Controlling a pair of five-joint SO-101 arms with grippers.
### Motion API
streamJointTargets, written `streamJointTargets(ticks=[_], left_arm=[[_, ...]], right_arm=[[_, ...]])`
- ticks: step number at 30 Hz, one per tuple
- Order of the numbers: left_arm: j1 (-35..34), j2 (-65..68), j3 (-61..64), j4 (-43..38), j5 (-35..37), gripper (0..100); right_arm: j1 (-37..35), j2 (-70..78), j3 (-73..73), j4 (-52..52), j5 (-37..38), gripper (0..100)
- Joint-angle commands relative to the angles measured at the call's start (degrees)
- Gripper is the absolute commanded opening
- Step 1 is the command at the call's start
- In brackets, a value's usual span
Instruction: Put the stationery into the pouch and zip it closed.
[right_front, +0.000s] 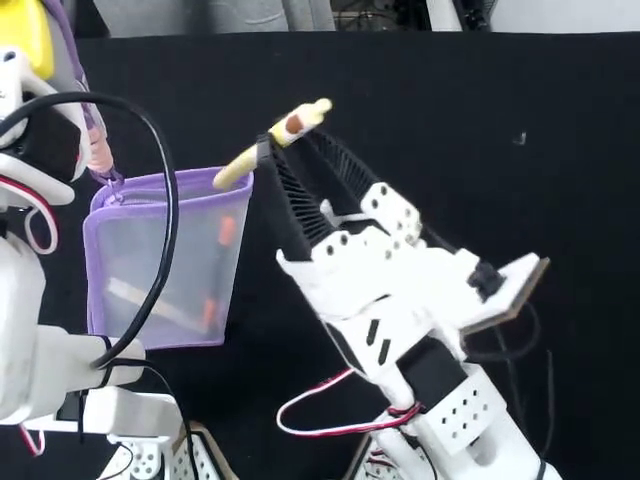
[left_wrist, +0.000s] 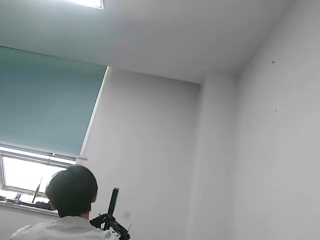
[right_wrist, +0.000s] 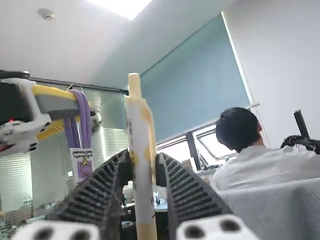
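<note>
Loading is in hand, I judge: the right gripper (right_front: 272, 150), clamped on a yellow pen (right_front: 288, 126), holds it at the mouth of the purple pouch (right_front: 160, 260), which hangs by its strap (right_wrist: 80, 125) from the left gripper (right_wrist: 67, 107) (I cannot tell its grip), so next the pen must tip down inside.

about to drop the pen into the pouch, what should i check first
1. Pen grip: ok. The right gripper is shut on the yellow pen.
2. Pouch support: ok. The purple pouch hangs by its strap from the left gripper.
3. Pouch mouth open: cannot tell. The top rim shows, but not how wide the gap is.
4. Pen lined up with the mouth: not ok. In the high view it lies tilted, with its lower end at the pouch's top corner.
5. Contents inside: ok. An orange-tipped item shows through the pouch wall.
</note>
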Motion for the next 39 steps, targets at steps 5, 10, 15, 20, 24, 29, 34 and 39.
streamJointTargets(ticks=[5,10,15,20,24,29,34,39], left_arm=[[0.7,-0.8,-1.2,-0.4,0.4,3],[0.7,-0.8,-1.2,-1.4,0.4,3],[0.7,-0.8,-1.2,-2.7,0.4,3],[0.7,-0.8,-1.2,-2.6,0.4,3],[0.7,-0.8,-1.2,-2.6,0.4,3],[0.7,-0.8,-1.2,-2.6,0.4,3],[0.7,-0.8,-1.2,-2.4,0.1,3],[0.7,-0.8,-1.2,-2.3,0.2,3]], right_arm=[[-0.2,7.3,-1.0,-2.8,0.4,1.1],[-0.3,16.1,-0.8,-7.9,-0.5,1.1],[-2.4,20.1,-0.4,-6.1,-10.5,1.1],[-7.5,20.6,-0.5,-2.5,-10.5,1.1],[-9.6,22.1,0.6,-0.1,-10.7,1.6],[-15.1,28.5,1.2,3.6,-10.5,12.9],[-16.9,30.0,0.7,3.6,-6.9,33.0],[-17.4,23.8,0.8,4.0,0.9,35.4]])
